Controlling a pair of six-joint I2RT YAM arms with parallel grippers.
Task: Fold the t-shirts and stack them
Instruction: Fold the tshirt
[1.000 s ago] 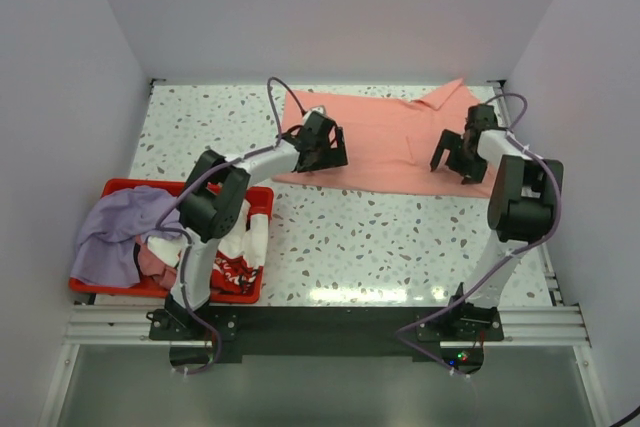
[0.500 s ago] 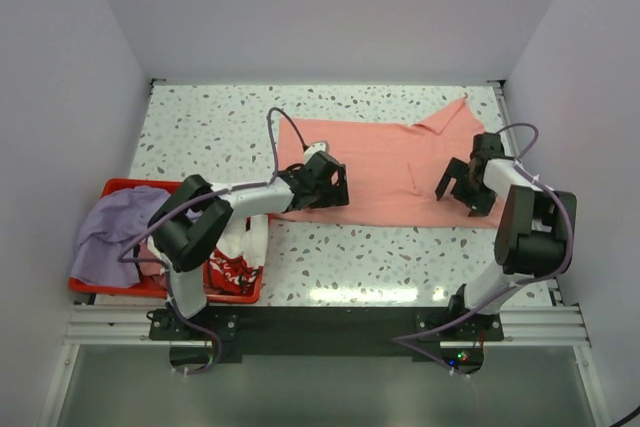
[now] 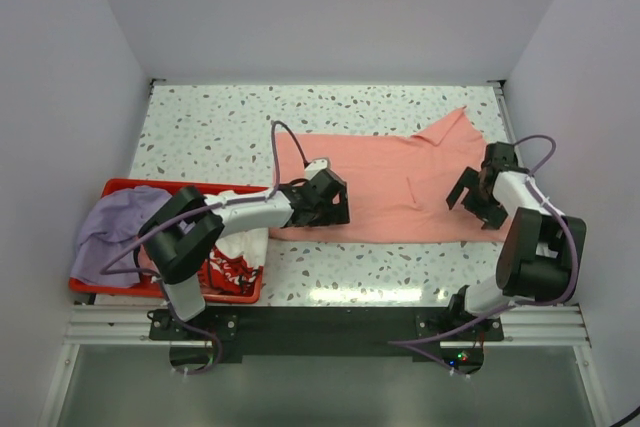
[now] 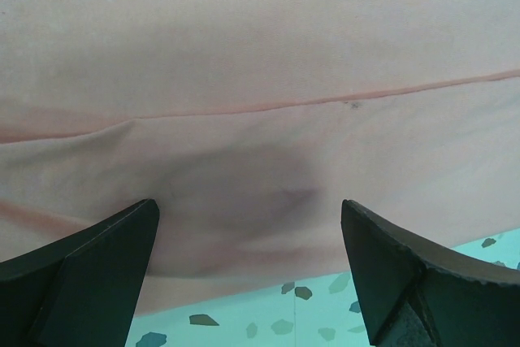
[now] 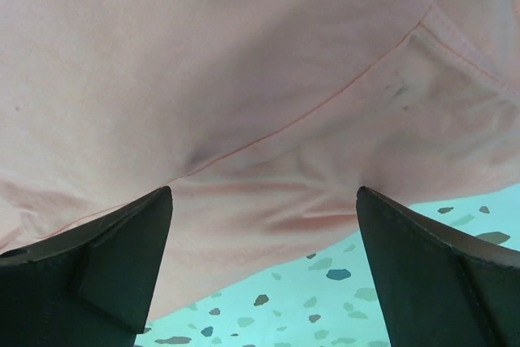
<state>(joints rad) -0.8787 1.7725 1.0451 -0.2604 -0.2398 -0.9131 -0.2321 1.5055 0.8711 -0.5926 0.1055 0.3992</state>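
A salmon-pink t-shirt (image 3: 400,182) lies spread flat across the speckled table, one sleeve pointing to the back right. My left gripper (image 3: 322,207) hovers low over its near-left hem, open, with the cloth (image 4: 260,79) under the wide-apart fingers and nothing pinched (image 4: 248,209). My right gripper (image 3: 474,201) sits over the near-right hem, also open (image 5: 264,197), above a seam and wrinkles in the pink cloth (image 5: 203,62). A lavender t-shirt (image 3: 110,232) and a white one with red print (image 3: 235,259) lie bunched in the crate.
A red plastic crate (image 3: 120,188) stands at the near left of the table (image 3: 200,137). White walls close in the back and both sides. An aluminium rail with the arm bases runs along the near edge.
Both grippers have come toward the near edge, and the pink t-shirt has slid that way with them. Both stayed open.
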